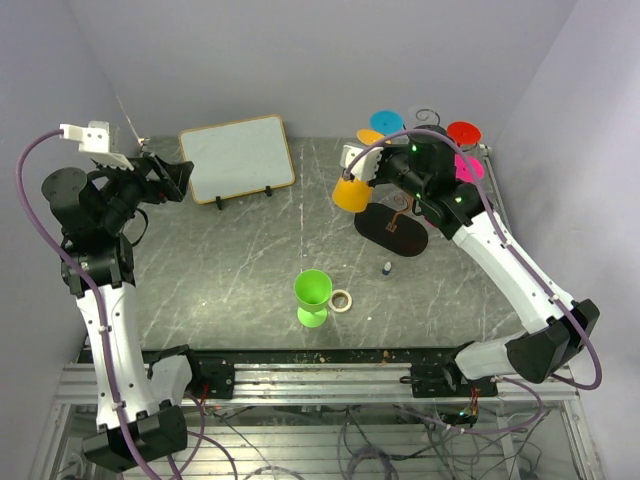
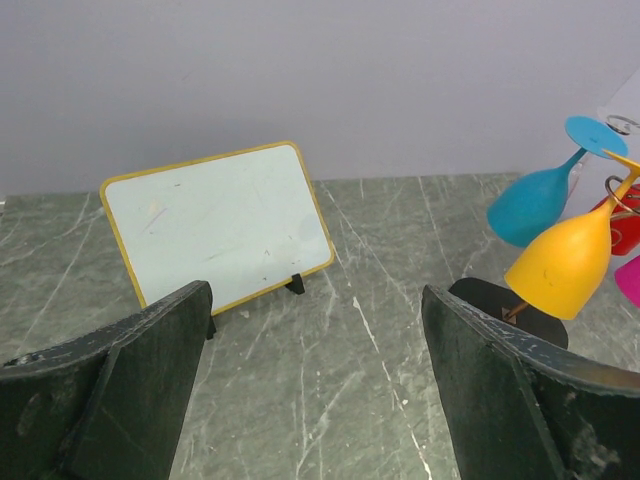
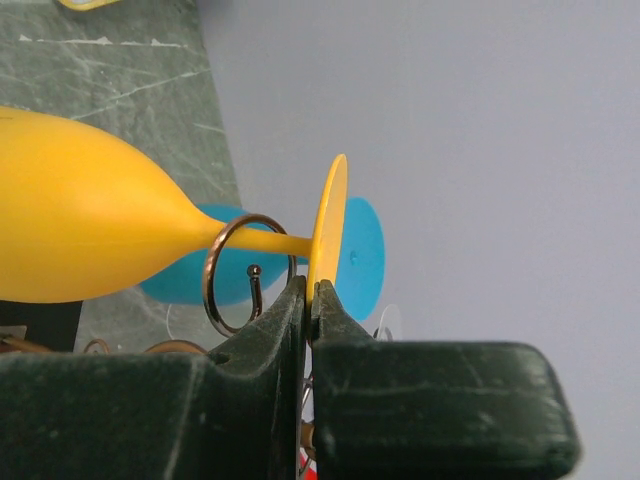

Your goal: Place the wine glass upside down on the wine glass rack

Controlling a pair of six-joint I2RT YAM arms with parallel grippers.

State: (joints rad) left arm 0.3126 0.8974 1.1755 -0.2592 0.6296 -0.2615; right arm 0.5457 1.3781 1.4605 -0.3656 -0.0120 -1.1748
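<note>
A yellow wine glass [image 3: 80, 235] is seen held at the wine glass rack [image 1: 395, 230] near the table's [image 1: 240, 260] far right corner, its flat foot [image 3: 330, 220] pinched at the rim between the closed fingers of the right gripper [image 3: 310, 290]. The stem is shown threaded through one of the rack's curled wire hooks [image 3: 215, 270], with the bowl tilted downward and outward over the black oval base, foot uppermost. Whether the foot is already borne by the hook cannot be told from the right wrist view. Three more glasses are hung foot-up on the same rack: a blue glass [image 1: 386, 122] just behind the yellow one, a red glass [image 1: 463, 132] at the far right and a pink glass [image 1: 466, 166] below it, partly hidden by the arm. A green wine glass [image 1: 313, 290] is left standing upright near the middle of the table, a small roll of tape [image 1: 342, 300] just beside it on the right. A small dark object [image 1: 386, 268], too small to be identified, lies between the tape and the rack's base. At the far left, the left gripper [image 2: 317, 300] is held above the table with its fingers spread wide and nothing between them, pointed toward a yellow-framed whiteboard [image 1: 237, 158] that is propped on small black feet near the back wall.
</note>
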